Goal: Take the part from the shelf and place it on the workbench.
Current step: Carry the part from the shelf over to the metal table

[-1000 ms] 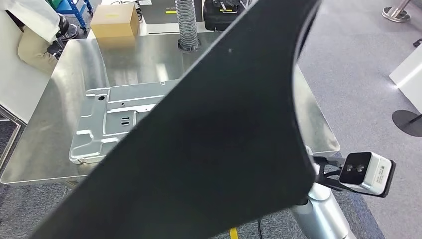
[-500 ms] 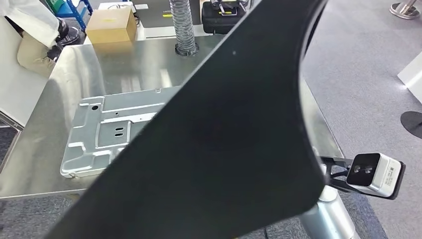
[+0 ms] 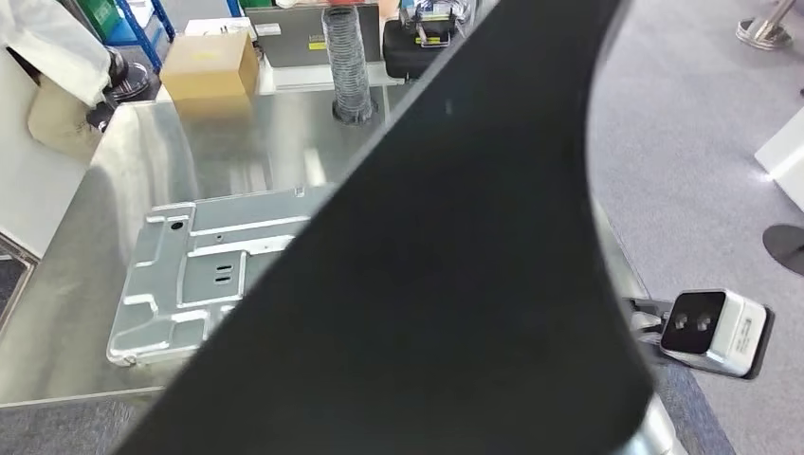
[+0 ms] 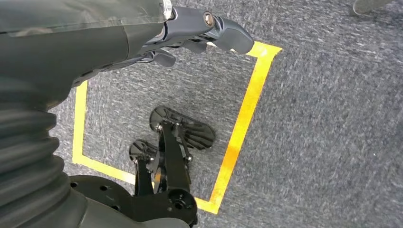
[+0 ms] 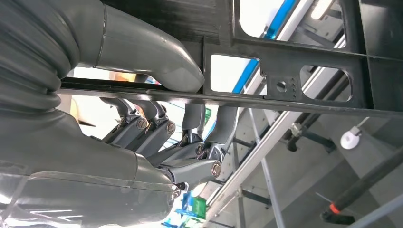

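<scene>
A large black part (image 3: 455,275) is held up in front of the head camera, covering much of the steel table (image 3: 142,171) behind it. In the right wrist view the right hand (image 5: 190,128) is seen gripping the part (image 5: 285,85) at its edge, thumb on one face and fingers (image 5: 157,128) curled against the other. The left hand (image 4: 199,33) hangs over grey carpet marked with yellow tape (image 4: 242,123); nothing is held, and its fingers are loosely extended. A flat silver metal plate (image 3: 199,275) lies on the table, partly hidden by the part. A cardboard box (image 3: 209,66) and a ribbed hose (image 3: 346,62) are seen at the table's far edge.
</scene>
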